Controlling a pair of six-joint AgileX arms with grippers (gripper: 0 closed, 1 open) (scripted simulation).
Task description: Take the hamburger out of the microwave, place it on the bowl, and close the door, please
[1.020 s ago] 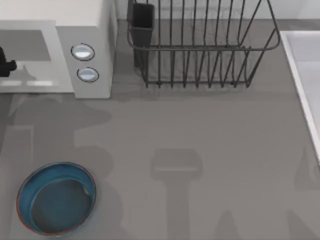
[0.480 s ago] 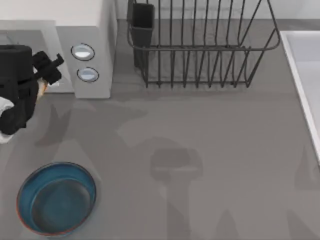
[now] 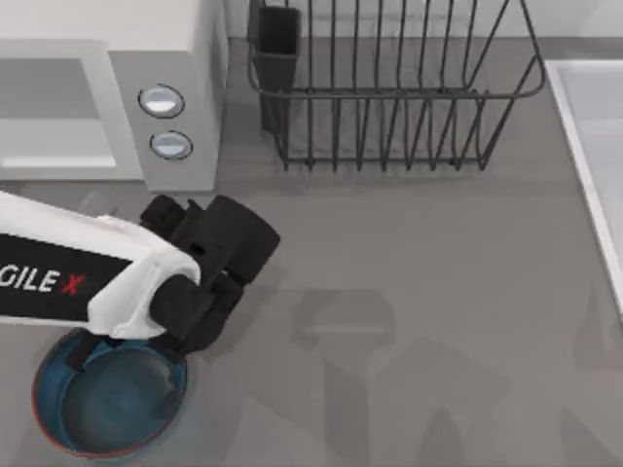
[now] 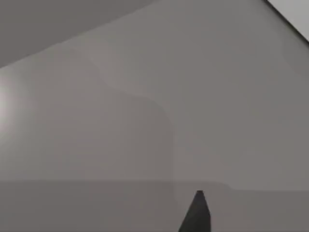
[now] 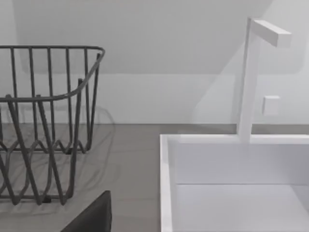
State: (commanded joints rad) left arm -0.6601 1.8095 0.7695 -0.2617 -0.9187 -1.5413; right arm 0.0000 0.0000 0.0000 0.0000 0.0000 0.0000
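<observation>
**Left tool (image 3: 80,352) low over the bowl, grip unreadable**

Left tool first, from the top view: its dark end peeks from under the white AgileX arm (image 3: 58,277), right at the upper-left rim of the bowl (image 3: 146,428). The arm reaches in from the left edge and bends at a black wrist (image 3: 234,243) out over the grey surface (image 3: 409,321). Spread, pressed together or pinching something? I cannot tell. The bowl sits at the front left, teal inside with a reddish rim, partly under the arm. Behind it, at the back left, stands the microwave (image 3: 185,58), its light-grey cavity (image 3: 49,97) in plain sight and its two round knobs (image 3: 162,100) facing the front. A dark wire rack (image 3: 389,126) stands just to its right, and a white sink's edge (image 3: 584,146) runs down the right side.

Over to the left wrist view: plain grey surface, one dark tip of the tool at the frame's edge.

Right wrist view now: a dark wedge of the right tool (image 5: 91,215), parked near the rack and the sink with its white tap (image 5: 246,77). Its grip cannot be told either.
</observation>
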